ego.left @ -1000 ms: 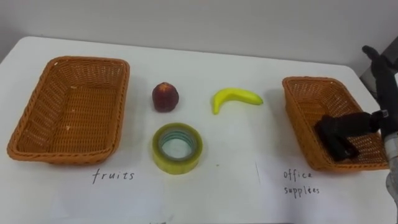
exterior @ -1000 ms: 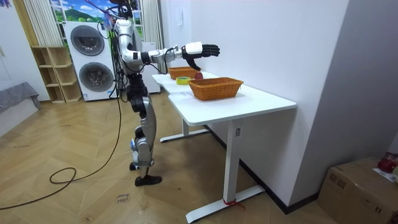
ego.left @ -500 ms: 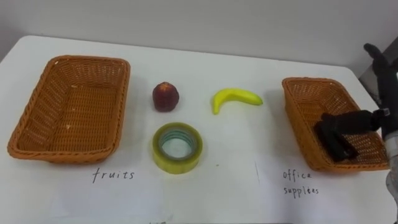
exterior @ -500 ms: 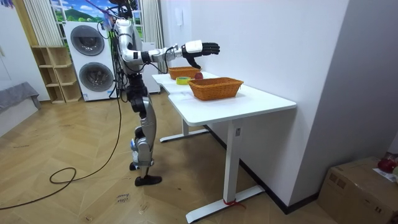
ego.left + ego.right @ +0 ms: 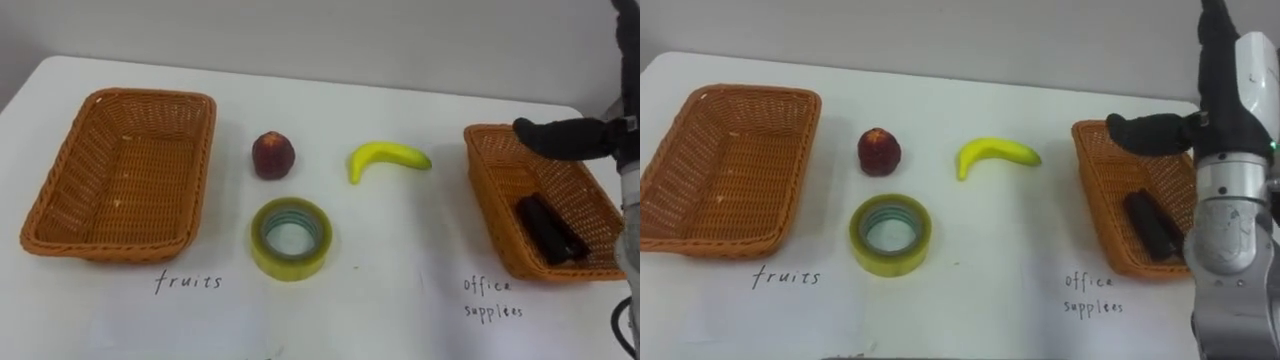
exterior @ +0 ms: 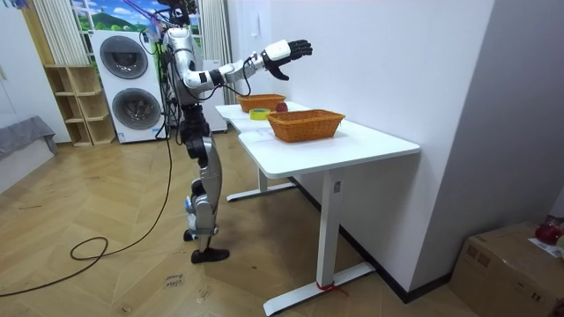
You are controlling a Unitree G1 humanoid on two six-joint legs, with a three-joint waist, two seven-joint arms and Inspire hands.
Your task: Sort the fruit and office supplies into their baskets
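One down: a black thing [image 5: 548, 228] sits in the right basket [image 5: 488, 190]. My right hand [image 6: 284, 53] hovers above it, fingers [image 5: 560, 137] straight and loose, holding nothing. Left to do: the tape [image 5: 291, 237] near-middle on the table [image 5: 400, 285], plus the apple [image 5: 272, 155] and banana [image 5: 388, 158] for the left basket [image 5: 203, 170].

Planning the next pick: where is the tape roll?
In the left eye view the tape roll lies on the table, just in front of the red fruit and right of the fruits basket.
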